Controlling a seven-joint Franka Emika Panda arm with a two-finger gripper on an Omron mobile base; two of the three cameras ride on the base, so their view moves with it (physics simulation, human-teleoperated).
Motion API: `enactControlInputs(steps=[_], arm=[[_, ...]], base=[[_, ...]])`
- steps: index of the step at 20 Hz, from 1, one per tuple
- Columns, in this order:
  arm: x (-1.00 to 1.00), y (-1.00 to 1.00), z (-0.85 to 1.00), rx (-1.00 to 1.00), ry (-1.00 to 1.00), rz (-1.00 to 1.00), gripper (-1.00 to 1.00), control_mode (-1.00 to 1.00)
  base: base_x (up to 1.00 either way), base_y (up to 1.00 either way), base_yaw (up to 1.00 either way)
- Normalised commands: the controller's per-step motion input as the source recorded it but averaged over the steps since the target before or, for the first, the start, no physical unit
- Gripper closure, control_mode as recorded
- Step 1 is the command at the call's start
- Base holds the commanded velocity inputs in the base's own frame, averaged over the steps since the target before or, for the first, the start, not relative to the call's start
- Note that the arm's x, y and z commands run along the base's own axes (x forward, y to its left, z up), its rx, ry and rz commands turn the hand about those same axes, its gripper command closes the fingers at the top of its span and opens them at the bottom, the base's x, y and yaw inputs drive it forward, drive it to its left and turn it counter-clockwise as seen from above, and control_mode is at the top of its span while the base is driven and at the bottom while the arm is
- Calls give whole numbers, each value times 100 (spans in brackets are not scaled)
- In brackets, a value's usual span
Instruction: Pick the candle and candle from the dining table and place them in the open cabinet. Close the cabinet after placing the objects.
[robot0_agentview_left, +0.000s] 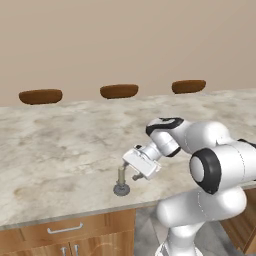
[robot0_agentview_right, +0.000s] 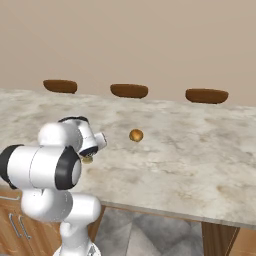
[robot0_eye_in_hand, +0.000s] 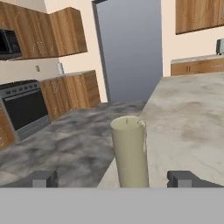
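With the white arm reaching low over the long beige-grey marbled stone table (robot0_agentview_left: 60, 150), end effector (robot0_agentview_left: 130, 172) set level with the slim grey-beige taper candle (robot0_agentview_left: 121, 175), upright on its round dark-grey dish base near the table's front edge. Seen from the hand camera: taper (robot0_eye_in_hand: 129, 151) standing ahead of the two dark fingertips (robot0_eye_in_hand: 41, 178), nearer the right one, both well apart from its sides, so spread wide and gripping nothing. From the right base camera: small orange ball (robot0_agentview_right: 136, 135) lying further out on the stone top, apart from the arm, plus a stubby golden-tan candle (robot0_agentview_right: 87, 159) peeking out just under the wrist, mostly hidden. Along the far edge, three dark-brown rounded stool seats (robot0_agentview_left: 119, 91). Below the front edge, light wood drawers with silver handles (robot0_agentview_left: 65, 229)
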Motion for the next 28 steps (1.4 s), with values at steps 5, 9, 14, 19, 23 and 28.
enactControlInputs(steps=[5,9,14,19,23,28], arm=[[8,11,-9,0,0,2,-100,-100],[9,6,-6,0,0,3,-100,-100],[5,0,-5,0,0,1,-100,-100],[1,5,-7,0,0,0,-100,-100],[5,16,-11,0,0,0,-100,-100],[1,15,-6,0,0,0,-100,-100]], base=[[0,0,0],[0,0,0],[0,0,0],[0,0,0],[0,0,0],[0,0,0]])
